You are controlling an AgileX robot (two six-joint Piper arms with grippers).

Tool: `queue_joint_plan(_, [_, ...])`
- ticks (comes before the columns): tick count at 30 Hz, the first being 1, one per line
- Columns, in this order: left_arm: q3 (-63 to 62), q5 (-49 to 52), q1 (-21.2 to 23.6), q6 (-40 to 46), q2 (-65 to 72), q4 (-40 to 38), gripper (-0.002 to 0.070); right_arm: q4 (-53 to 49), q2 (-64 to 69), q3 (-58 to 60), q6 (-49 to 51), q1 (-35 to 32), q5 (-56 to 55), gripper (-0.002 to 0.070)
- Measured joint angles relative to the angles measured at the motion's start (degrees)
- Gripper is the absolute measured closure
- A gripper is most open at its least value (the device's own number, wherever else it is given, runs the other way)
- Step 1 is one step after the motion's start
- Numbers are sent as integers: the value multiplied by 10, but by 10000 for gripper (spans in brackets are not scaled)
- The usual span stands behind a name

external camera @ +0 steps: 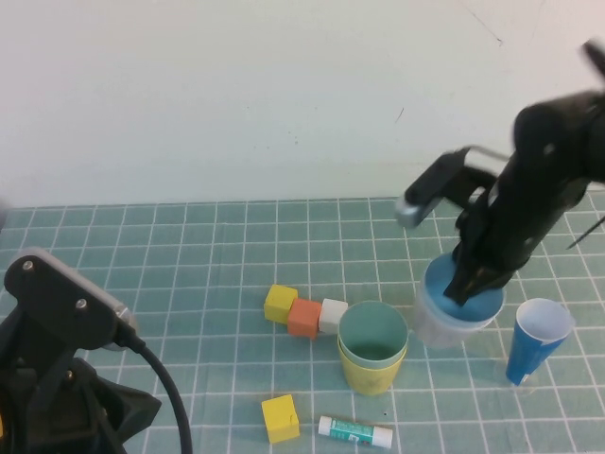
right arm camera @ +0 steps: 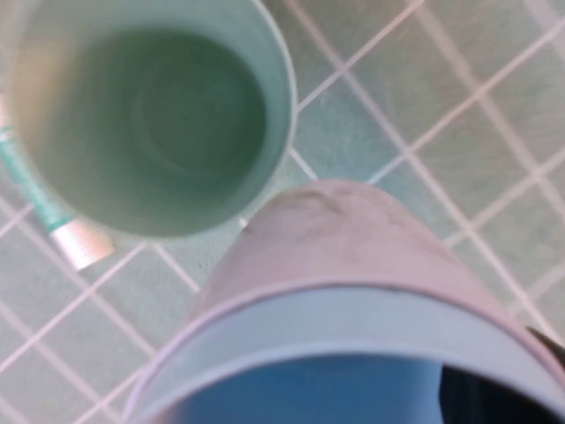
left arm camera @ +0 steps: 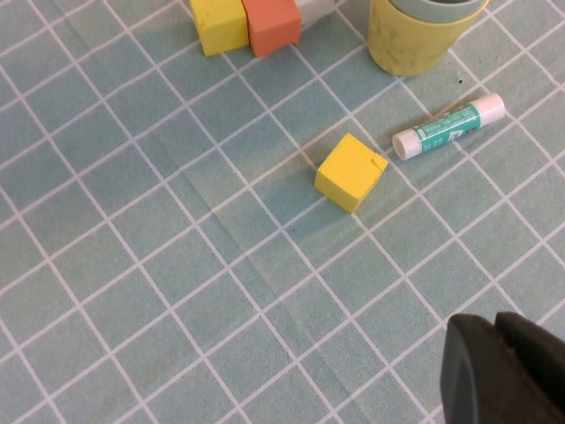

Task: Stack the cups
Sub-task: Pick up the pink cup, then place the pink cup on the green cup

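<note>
On the gridded desk [external camera: 142, 236], seen from the high camera, a green cup [external camera: 373, 333] sits nested inside a yellow cup [external camera: 371, 373], both upright near the middle. Just to their right the light blue cup [external camera: 461, 295] is held in the air, nested in a paler pinkish cup [external camera: 442, 326]. The right end effector [external camera: 465, 284] reaches down into the blue cup's mouth; it is clamped on the blue cup's rim. A taller dark blue cup [external camera: 535, 340] with a white inside stands further right. A yellow block [external camera: 280, 304], orange block [external camera: 304, 318] and white block [external camera: 332, 315] line up touching, left of the green cup. In front lie another yellow cube [external camera: 280, 418] and a glue stick [external camera: 355, 432].

Over to the left wrist camera: the left end effector [left arm camera: 508, 371] hangs clenched above the desk, near the cube.

Right wrist camera: green cup's round interior, and the blue rim inside pink, close up.
</note>
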Motion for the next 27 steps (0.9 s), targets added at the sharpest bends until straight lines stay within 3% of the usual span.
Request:
queue_joint_plan(11, [0,-6,0,0,0,2,677,26,-119,0,-46,32,64,643])
queue_joint_plan(21, [0,7,0,0,0,2,677,58,-30,-70,-53,68,27,642])
queue_joint_plan(27, [0,19,0,0,0,2,677,59,47,-131,-52,68,84,626])
